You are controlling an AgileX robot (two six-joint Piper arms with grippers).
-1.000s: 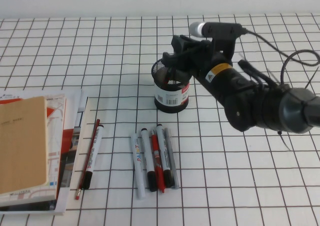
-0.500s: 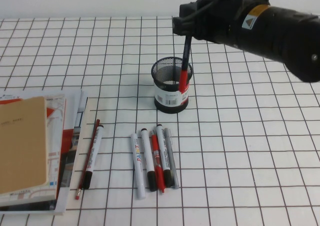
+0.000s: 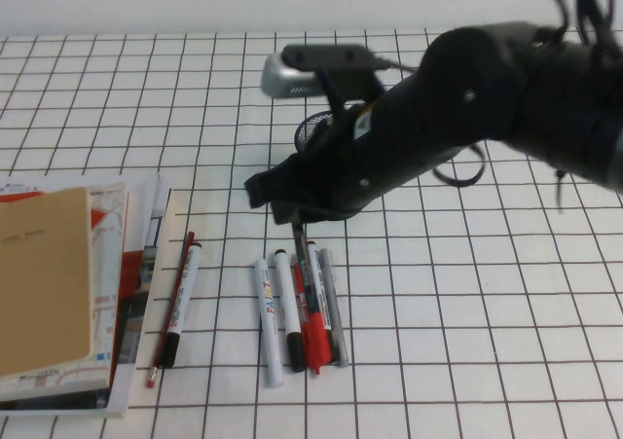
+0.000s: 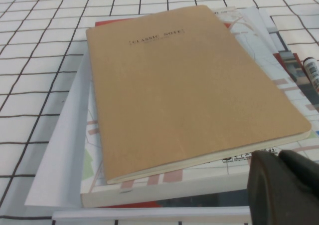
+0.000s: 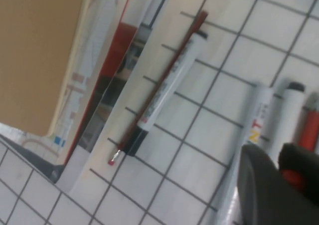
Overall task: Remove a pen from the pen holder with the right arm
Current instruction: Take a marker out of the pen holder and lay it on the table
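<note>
The pen (image 3: 301, 262) is out of the holder (image 3: 312, 133), pinched in my right gripper (image 3: 297, 229). It hangs steeply from the gripper, and its red end comes down over the row of markers (image 3: 282, 303) lying on the surface (image 3: 467, 322). I cannot tell whether it touches them. From my right wrist, a bit of red shows between my two dark fingers (image 5: 259, 180).

The holder stands on the far side of my right arm. The arm reaches across it and hides most of it, so I see only part of its black mesh rim.

To the left of the row, a single marker (image 3: 184, 293) and a reddish pencil (image 3: 183, 261) lie side by side, touching. Just beyond them, at the surface's left edge, a brown notebook (image 4: 189, 85) rests on top of a stack of booklets (image 3: 131, 303).

My left gripper (image 4: 281, 182) hangs short of that stack, on its near side, its fingers pressed together.
</note>
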